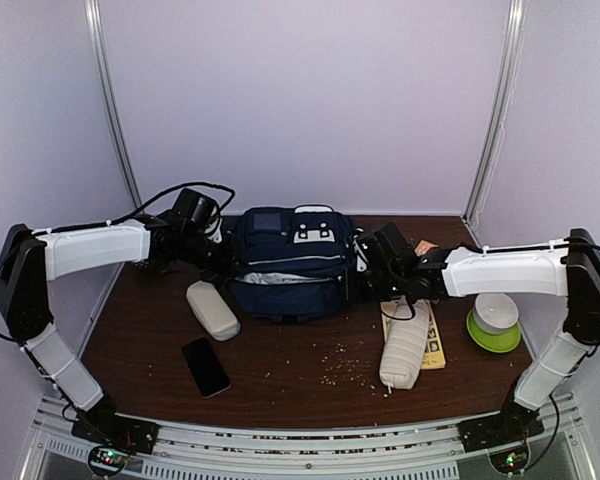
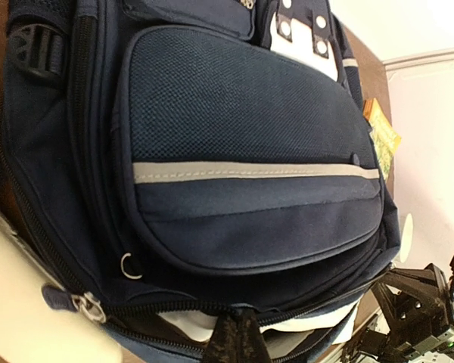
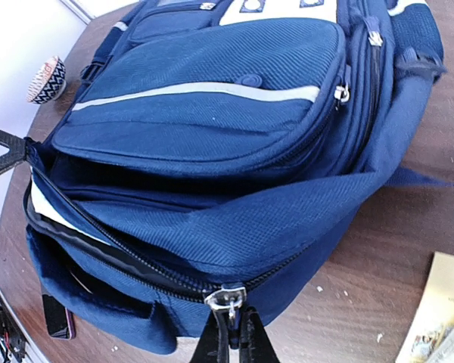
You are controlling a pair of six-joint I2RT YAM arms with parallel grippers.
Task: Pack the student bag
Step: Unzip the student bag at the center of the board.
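The student bag (image 1: 292,262), navy with a pale stripe, lies at the middle back of the table, its main zip partly open and pale lining showing. My left gripper (image 1: 223,262) is at the bag's left side. In the left wrist view the bag (image 2: 250,151) fills the frame and the left gripper (image 2: 238,336) is shut on its zip edge. My right gripper (image 1: 366,263) is at the bag's right side. In the right wrist view the bag (image 3: 212,121) lies ahead and the right gripper (image 3: 232,333) is shut on the silver zipper pull (image 3: 227,297).
A beige pouch (image 1: 212,310) lies left of the bag and a black phone (image 1: 206,366) in front of it. A longer pale pouch (image 1: 404,350) rests on a yellow booklet (image 1: 436,340) to the right. A white bowl on a green plate (image 1: 494,326) stands far right. Crumbs dot the table (image 1: 310,385).
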